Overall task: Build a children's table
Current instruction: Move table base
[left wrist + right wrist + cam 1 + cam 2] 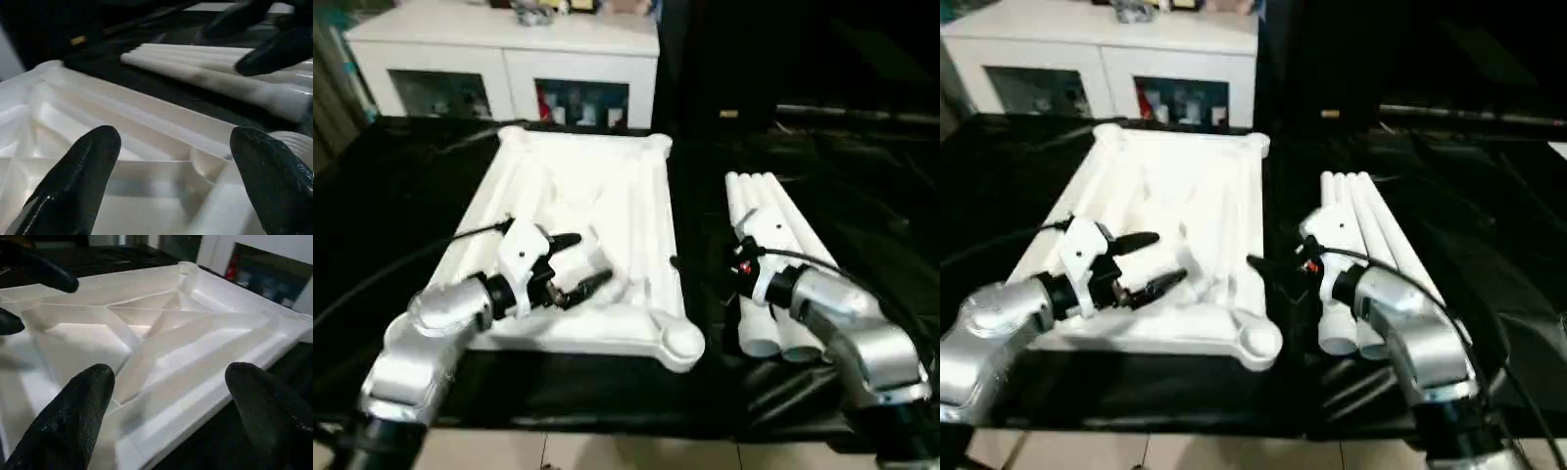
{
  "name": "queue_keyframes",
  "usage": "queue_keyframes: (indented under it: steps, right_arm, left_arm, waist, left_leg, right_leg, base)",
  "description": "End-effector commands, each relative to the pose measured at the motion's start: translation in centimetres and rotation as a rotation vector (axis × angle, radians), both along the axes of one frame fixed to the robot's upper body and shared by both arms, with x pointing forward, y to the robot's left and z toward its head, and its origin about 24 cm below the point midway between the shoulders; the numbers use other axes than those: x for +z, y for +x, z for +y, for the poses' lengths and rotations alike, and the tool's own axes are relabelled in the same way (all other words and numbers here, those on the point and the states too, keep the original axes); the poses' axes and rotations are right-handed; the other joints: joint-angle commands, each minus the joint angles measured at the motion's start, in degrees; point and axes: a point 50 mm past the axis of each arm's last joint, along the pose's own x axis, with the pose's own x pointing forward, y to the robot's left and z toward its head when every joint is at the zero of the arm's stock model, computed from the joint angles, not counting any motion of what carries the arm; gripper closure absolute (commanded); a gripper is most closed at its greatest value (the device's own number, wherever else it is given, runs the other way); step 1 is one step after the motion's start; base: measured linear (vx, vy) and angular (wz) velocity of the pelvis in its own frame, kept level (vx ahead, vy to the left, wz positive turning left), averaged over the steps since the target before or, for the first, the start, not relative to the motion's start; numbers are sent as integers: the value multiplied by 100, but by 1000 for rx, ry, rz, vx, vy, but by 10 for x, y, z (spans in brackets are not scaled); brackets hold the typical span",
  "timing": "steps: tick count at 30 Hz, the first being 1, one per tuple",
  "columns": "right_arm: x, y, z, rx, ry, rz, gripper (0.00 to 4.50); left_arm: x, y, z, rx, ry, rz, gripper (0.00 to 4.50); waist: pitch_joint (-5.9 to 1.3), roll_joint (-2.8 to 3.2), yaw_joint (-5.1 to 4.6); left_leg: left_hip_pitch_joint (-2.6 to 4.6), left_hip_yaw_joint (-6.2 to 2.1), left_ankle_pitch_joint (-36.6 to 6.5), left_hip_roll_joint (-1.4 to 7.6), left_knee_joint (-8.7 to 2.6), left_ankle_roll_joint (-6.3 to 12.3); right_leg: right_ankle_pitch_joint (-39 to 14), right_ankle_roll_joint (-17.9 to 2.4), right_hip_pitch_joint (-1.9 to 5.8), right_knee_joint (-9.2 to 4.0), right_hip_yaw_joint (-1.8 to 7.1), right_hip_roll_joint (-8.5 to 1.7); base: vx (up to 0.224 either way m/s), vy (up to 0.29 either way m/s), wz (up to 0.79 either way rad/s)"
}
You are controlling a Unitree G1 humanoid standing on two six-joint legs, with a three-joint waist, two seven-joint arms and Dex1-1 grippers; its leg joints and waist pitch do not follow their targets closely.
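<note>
White top (607,186) lies ribs-up, legs (773,245) beside it unfitted; both grippers (579,266) (1268,272) spread, empty. Next: grasp the top's near edge.

A lab or demonstration room is suggested: a big work table (401,196) is covered with black cloth, and a white cabinet (509,59) with glass doors is placed at the far side, small items kept inside and on top.
</note>
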Motion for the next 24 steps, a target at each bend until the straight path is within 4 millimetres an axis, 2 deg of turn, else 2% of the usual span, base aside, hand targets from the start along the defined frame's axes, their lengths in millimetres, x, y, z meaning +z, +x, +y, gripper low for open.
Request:
queue_keyframes:
  steps: [1, 3, 4, 5, 6, 8, 10, 11, 13, 15, 16, 18, 24]
  right_arm:
    - [7, 0, -8, 92, -47, 20, 45]
    - [7, -4, -12, 170, -115, 44, 45]
    - [6, -7, -14, 207, -145, 61, 45]
    - [6, -11, -18, 253, -187, 91, 45]
    - [6, -11, -18, 253, -187, 91, 45]
    - [6, -17, -20, 291, -227, 121, 45]
    - [5, -20, -22, 310, -251, 132, 45]
    - [6, -21, -23, 314, -255, 135, 45]
    - [6, -22, -23, 321, -261, 139, 45]
    - [5, -23, -24, 333, -298, 139, 45]
    - [4, -22, -23, 331, -308, 137, 45]
    - [2, -21, -22, 323, -323, 140, 45]
    - [0, -28, -11, 365, -278, 175, 45]
  left_arm:
    - [3, -6, -5, -185, 71, 51, 35]
    - [-1, -9, -5, -288, 151, 87, 35]
    - [-3, -10, -5, -327, 183, 95, 35]
    - [-6, -8, -7, -376, 230, 102, 63]
    - [-6, -8, -7, -376, 230, 102, 63]
    - [-10, -5, -10, -419, 290, 112, 76]
    - [-12, -5, -12, -457, 335, 123, 89]
    - [-13, -4, -13, -469, 357, 132, 103]
    - [-14, -3, -15, -478, 376, 140, 116]
    - [-19, 1, -20, -476, 435, 152, 134]
    - [-20, 2, -22, -470, 446, 155, 144]
    - [-23, 5, -25, -457, 472, 162, 159]
    - [-28, 9, -31, -445, 535, 185, 203]
  waist:
    - [-233, 84, 20]
    - [-254, 73, 41]
    - [-276, 69, 58]
    - [-287, 72, 67]
    - [-285, 69, 74]
    - [-332, 60, 120]
    - [-334, 42, 131]
    - [-345, 124, 141]
    - [-328, 74, 119]
    - [-311, 78, 120]
    - [-299, 113, 110]
    - [-295, 99, 101]
    - [-312, 86, 117]
  left_leg:
    - [97, -90, -1846, 284, -559, -155]
    - [90, -73, -1678, 285, -554, -73]
    - [66, -66, -1410, 281, -536, -10]
    - [68, -38, -1164, 287, -508, 56]
    - [61, -35, -1073, 278, -509, 103]
    - [65, -15, -693, 279, -467, 210]
    - [31, -12, -492, 276, -460, 295]
    - [32, -23, -464, 277, -448, 303]
    - [37, -8, -591, 277, -460, 281]
    - [52, -6, -744, 286, -473, 244]
    - [60, -5, -861, 297, -483, 184]
    - [55, -8, -919, 299, -492, 122]
    - [50, -10, -706, 297, -473, 212]
  right_leg:
    - [-1366, -984, 100, -599, 289, -415]
    - [-1065, -1030, 126, -580, 285, -414]
    - [-752, -1089, 153, -565, 282, -420]
    - [-395, -1170, 142, -542, 289, -423]
    - [-295, -1195, 155, -552, 280, -409]
    - [275, -1284, 188, -503, 276, -417]
    - [564, -1323, 208, -485, 271, -429]
    - [638, -1370, 207, -463, 267, -446]
    - [496, -1419, 209, -498, 260, -430]
    - [209, -1424, 201, -520, 261, -426]
    - [30, -1438, 192, -537, 265, -433]
    - [-115, -1434, 203, -548, 268, -433]
    - [156, -1467, 209, -519, 269, -431]
  base:
    - [0, 0, 0]
    - [0, 0, 0]
    - [0, 0, 0]
    - [0, 0, 0]
    - [0, 0, 0]
    - [0, 0, 0]
    - [0, 0, 0]
    - [0, 0, 0]
    - [0, 0, 0]
    - [0, 0, 0]
    - [0, 0, 0]
    - [0, 0, 0]
    - [0, 0, 0]
